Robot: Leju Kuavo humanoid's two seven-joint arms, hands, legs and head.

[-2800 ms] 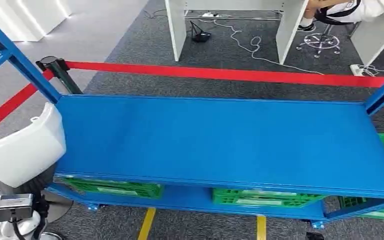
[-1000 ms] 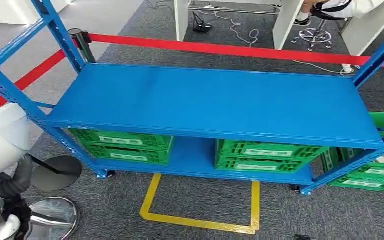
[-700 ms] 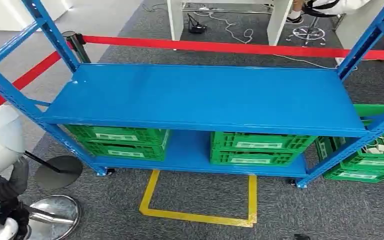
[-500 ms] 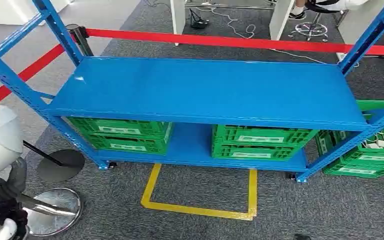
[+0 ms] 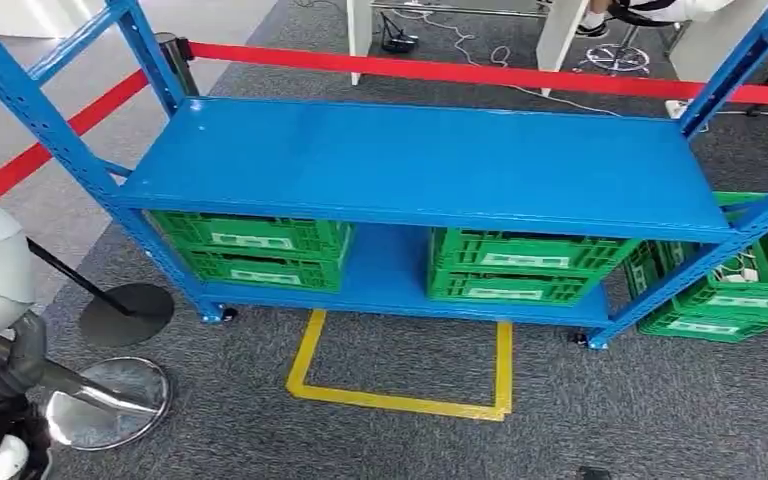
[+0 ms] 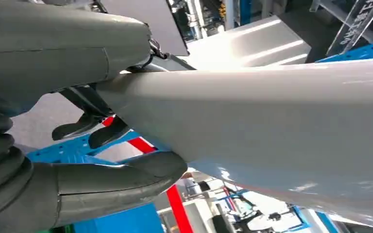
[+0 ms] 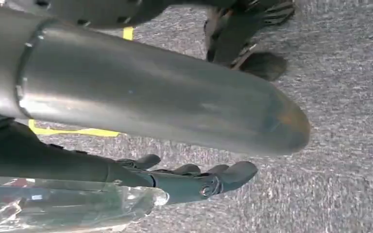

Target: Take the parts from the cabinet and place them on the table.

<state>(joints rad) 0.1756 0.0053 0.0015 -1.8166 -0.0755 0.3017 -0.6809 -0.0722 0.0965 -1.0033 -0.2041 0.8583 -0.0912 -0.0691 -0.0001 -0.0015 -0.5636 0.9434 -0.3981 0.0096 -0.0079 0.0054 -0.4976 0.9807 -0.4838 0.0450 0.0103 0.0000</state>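
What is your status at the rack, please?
Left hand grips white part. Right hand by silver tube, grip unclear. Rack ahead, crates on lower shelf.

Blue cabinet (image 5: 420,165), bare top shelf, four green crates (image 5: 255,250) (image 5: 520,270) on its lower shelf

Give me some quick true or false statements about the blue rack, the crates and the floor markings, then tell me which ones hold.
1. The upper shelf of the blue rack holds a green crate. False: it is bare.
2. Four green crates sit on the lower shelf. True.
3. A yellow tape outline marks the carpet before the rack. True.
4. The barrier belt behind the rack is yellow. False: it is red.
5. More green crates stand right of the rack. True.
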